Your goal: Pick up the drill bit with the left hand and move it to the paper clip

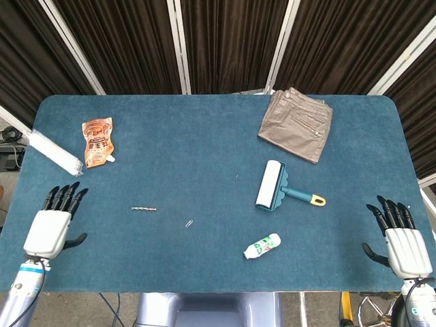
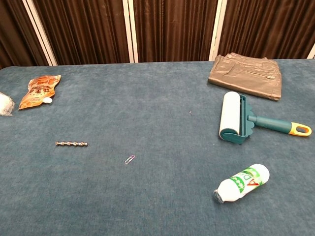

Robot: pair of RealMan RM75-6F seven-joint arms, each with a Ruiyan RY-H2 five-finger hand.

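Blue table [image 1: 204,143]: one drill bit [image 1: 144,208], one paper clip [image 1: 189,223].

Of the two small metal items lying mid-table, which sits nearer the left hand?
The drill bit: a long twisted rod, lying closer to the left hand than the tiny paper clip, which lies further right.

The worktop [image 1: 204,150] is deep blue felt. Each robot hand, left [image 1: 51,228] and right [image 1: 400,240], has a white back and black fingers. The lint roller [image 1: 271,185] is teal and white with a yellow-tipped handle; the pouch [image 1: 97,141] orange; the folded trousers [image 1: 296,124] khaki-brown.
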